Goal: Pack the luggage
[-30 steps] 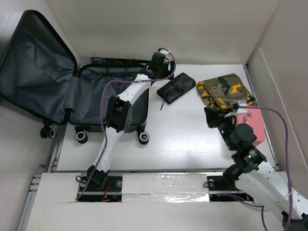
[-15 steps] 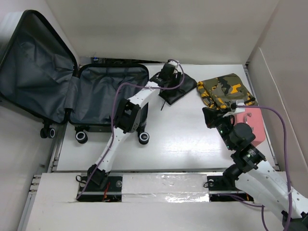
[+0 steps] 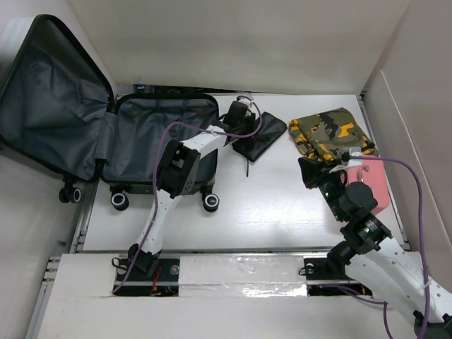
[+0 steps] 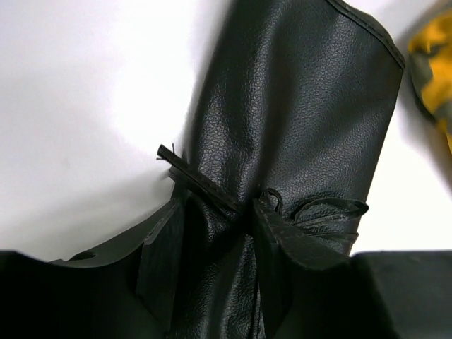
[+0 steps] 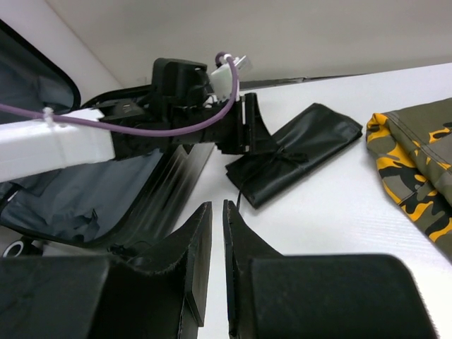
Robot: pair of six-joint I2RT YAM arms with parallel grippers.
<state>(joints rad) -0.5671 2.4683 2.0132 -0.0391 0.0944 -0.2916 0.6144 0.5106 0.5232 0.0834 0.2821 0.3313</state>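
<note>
Luggage (image 3: 138,138) is seen lying open at the far left of the bench (image 3: 282,212). Its dark grey lined base is set flat on the surface, and its lid (image 3: 49,92) is tipped back past the bench's left edge towards the wall. Black wheels (image 3: 120,201) are lined along its near side.

The left arm (image 3: 159,212) is stretched from its mount across the near right corner of the open base. The right arm (image 3: 367,240) is raised at the near right of the bench.

A folded camouflage cloth (image 3: 328,131) is laid at the far right. On its near side a flat pink item (image 3: 378,185) is partly hidden by the right arm.

A small black pouch (image 5: 304,148), rolled and tied, is placed between the luggage and the cloth. It lies outside the luggage, and its left end is close to the luggage's right rim.

That end is pinched by the left claw (image 4: 219,240), and in the left wrist view the leather is bunched between the two fingers. Whether the gripped end is lifted off the bench cannot be told.

The right claw (image 5: 217,240) is pressed almost together, with only a narrow slit left between the fingers and nothing held in it. It is pointed towards the pouch from over bare bench, well apart from it.

A thin tie cord (image 4: 212,187) is wrapped round the pouch and knotted, and one loose strand is trailed onto the white surface.
</note>
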